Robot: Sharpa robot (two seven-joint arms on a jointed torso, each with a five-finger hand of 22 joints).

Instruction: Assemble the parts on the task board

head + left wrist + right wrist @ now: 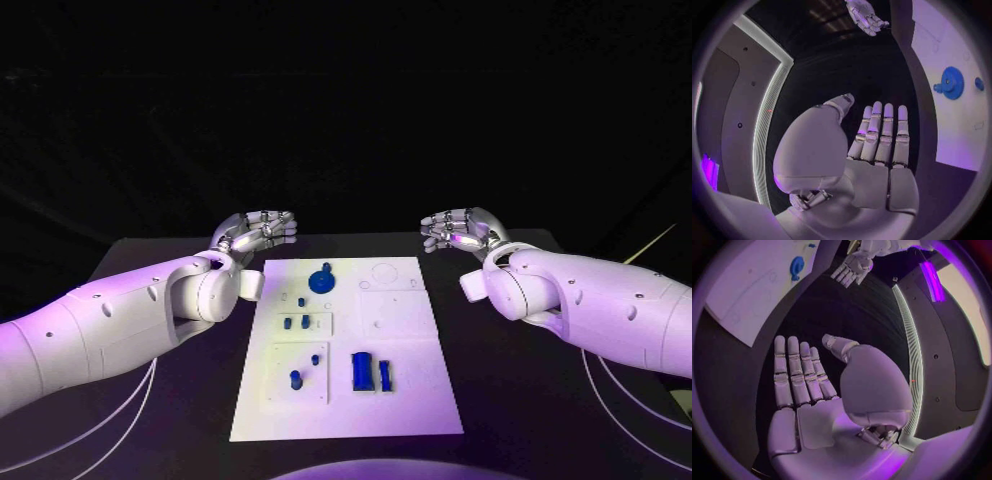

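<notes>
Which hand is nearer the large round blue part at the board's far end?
Left. The left hand is just beyond the round blue part; the right hand is farther across.

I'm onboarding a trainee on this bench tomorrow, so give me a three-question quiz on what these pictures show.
1. True or false: the left hand is holding a blue part.
2. Multiple choice: where does the round blue part lie on the task board? A) the far end, near the hands B) the near end, by the robot's body C) off the board, on the black table
3. Short answer: how is the right hand placed relative to the board?

Key
1. False: it holds nothing and its fingers are apart.
2. A
3. Beyond the board's far right corner, not touching the board or any part, holding nothing.
</notes>
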